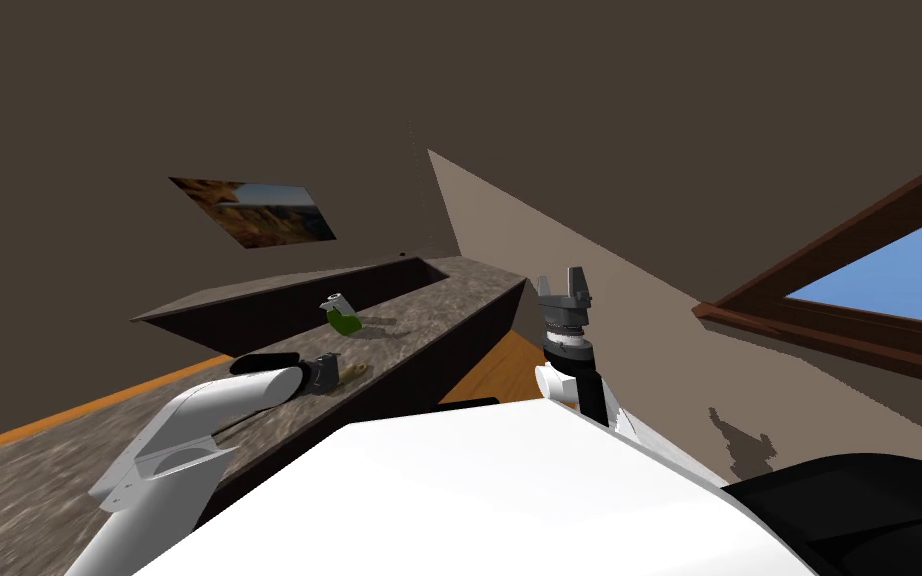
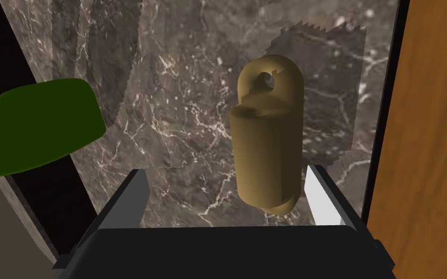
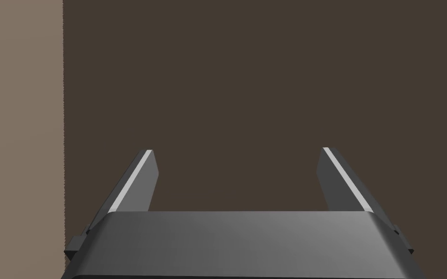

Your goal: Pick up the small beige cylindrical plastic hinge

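The small beige cylindrical hinge [image 2: 266, 140] lies on the dark marbled counter [image 2: 179, 121], its rounded end with a hole pointing away from my hand. My left gripper [image 2: 226, 170] is open and low over the counter. The hinge sits between its fingers [image 2: 320, 193], close against one of them and well apart from the other. From the head view the hinge [image 1: 354, 372] pokes out just past the left gripper [image 1: 327, 372]. Off to the right, my right gripper [image 1: 566, 288] is raised beside the counter's end, open and holding nothing [image 3: 234, 155].
A green object [image 1: 345, 322] with a pale cap stands further along the counter [image 1: 429, 310]; its green body [image 2: 38, 126] is near the left hand. The counter's edge [image 2: 387, 121] runs close beside the hinge, with orange-brown floor [image 2: 431, 145] below. A wall backs the counter.
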You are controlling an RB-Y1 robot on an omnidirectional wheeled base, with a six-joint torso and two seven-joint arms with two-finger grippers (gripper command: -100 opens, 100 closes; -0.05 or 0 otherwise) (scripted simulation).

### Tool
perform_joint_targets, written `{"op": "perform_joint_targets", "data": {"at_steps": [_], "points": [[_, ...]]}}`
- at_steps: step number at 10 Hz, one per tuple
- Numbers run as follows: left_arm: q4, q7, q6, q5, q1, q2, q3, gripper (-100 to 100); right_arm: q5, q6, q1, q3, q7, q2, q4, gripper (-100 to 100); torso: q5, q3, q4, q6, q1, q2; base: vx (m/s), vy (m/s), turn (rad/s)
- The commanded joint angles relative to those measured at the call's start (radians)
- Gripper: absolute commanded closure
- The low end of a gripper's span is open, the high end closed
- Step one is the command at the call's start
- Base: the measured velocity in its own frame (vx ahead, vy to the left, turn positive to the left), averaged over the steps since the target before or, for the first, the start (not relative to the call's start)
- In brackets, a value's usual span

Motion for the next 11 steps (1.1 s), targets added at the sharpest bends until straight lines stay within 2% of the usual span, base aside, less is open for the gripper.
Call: {"op": "perform_joint_targets", "data": {"at_steps": [1, 2, 3, 4, 6, 7, 11], "points": [[0.014, 0.022, 0.05, 0.013, -0.002, 0.01, 0.011, -100, 0.0, 0.0, 0.0, 0.0, 0.0, 0.0, 0.0, 0, 0.0, 0.0, 0.0, 0.0, 0.0, 0.0, 0.014, 0.02, -0.103], [0.014, 0.022, 0.064, 0.013, -0.002, 0.01, 0.011, -100, 0.0, 0.0, 0.0, 0.0, 0.0, 0.0, 0.0, 0, 0.0, 0.0, 0.0, 0.0, 0.0, 0.0, 0.011, 0.02, -0.06], [0.028, 0.039, 0.103, 0.023, -0.006, 0.019, 0.019, -100, 0.0, 0.0, 0.0, 0.0, 0.0, 0.0, 0.0, 0, 0.0, 0.0, 0.0, 0.0, 0.0, 0.0, 0.01, 0.022, -0.122], [0.028, 0.039, 0.108, 0.023, -0.006, 0.019, 0.019, -100, 0.0, 0.0, 0.0, 0.0, 0.0, 0.0, 0.0, 0, 0.0, 0.0, 0.0, 0.0, 0.0, 0.0, 0.009, 0.021, -0.06], [0.052, 0.069, 0.172, 0.041, -0.011, 0.033, 0.031, -100, 0.0, 0.0, 0.0, 0.0, 0.0, 0.0, 0.0, 0, 0.0, 0.0, 0.0, 0.0, 0.0, 0.0, 0.018, 0.024, -0.122], [0.052, 0.069, 0.185, 0.041, -0.011, 0.033, 0.031, -100, 0.0, 0.0, 0.0, 0.0, 0.0, 0.0, 0.0, 0, 0.0, 0.0, 0.0, 0.0, 0.0, -0.001, 0.016, 0.027, -0.044], [0.085, 0.107, 0.29, 0.068, -0.009, 0.048, 0.04, -100, 0.0, 0.0, 0.0, 0.0, 0.0, 0.0, 0.0, 0, 0.0, -0.001, 0.0, 0.0, 0.0, -0.001, 0.012, 0.022, -0.074]]}}
